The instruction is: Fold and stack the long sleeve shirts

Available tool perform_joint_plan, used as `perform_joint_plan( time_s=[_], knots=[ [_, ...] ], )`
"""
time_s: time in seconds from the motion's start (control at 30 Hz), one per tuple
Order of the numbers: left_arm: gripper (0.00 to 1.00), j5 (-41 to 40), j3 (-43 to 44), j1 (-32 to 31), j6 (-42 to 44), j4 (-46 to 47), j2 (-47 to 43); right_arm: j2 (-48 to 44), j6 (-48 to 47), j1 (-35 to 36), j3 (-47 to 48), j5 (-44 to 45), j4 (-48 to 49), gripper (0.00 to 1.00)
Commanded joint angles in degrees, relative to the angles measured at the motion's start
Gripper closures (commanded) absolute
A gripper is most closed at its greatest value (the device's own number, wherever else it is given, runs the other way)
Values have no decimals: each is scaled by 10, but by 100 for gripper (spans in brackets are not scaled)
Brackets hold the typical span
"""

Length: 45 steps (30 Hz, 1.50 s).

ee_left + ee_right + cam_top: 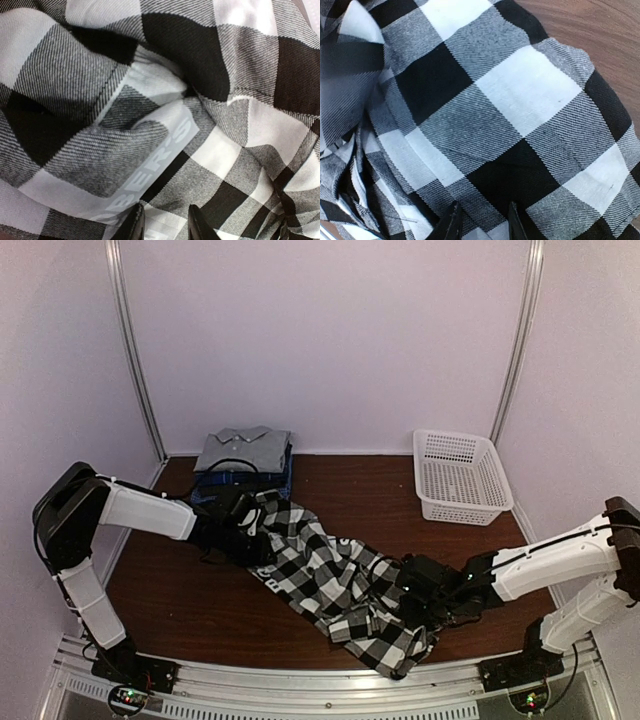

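The checked shirt (330,585) stretches diagonally across the frame's centre. The left gripper (165,225) and the right gripper (482,222) each pinch its cloth between narrow fingers. A folded grey shirt (243,449) sits upper left.

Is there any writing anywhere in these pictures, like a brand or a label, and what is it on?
"BER'S": pale letters on a grey woven band sewn inside the black-and-white check shirt, seen by the left wrist camera; folds hide the start of the word, so it is only part of a name.
In the overhead view that band is too small to read.
No writing shows on the white basket.
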Motion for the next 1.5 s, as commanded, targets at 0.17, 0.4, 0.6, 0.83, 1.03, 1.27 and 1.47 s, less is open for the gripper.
perform_joint_plan(
  time_s=[0.17,0.4,0.6,0.83,1.03,1.27,1.47],
  knots=[
    [68,-29,-12,10,14,-50,-7,24,112,141,-14,-31,-3,66],
    [68,-34,-12,14,19,-56,-21,20,124,185,52,-4,-64,60],
    [68,-28,-2,14,25,-62,-24,-8,69,173,143,67,-88,45],
    [68,-27,10,14,27,-71,-28,47,7,174,215,66,-60,28],
    [68,-25,14,14,28,-75,-36,90,-6,159,226,63,-26,30],
    [68,-20,21,14,32,-80,-38,101,-34,108,233,57,14,69],
    [68,-19,28,14,35,-86,-43,87,-86,30,269,52,4,100]
  ],
)
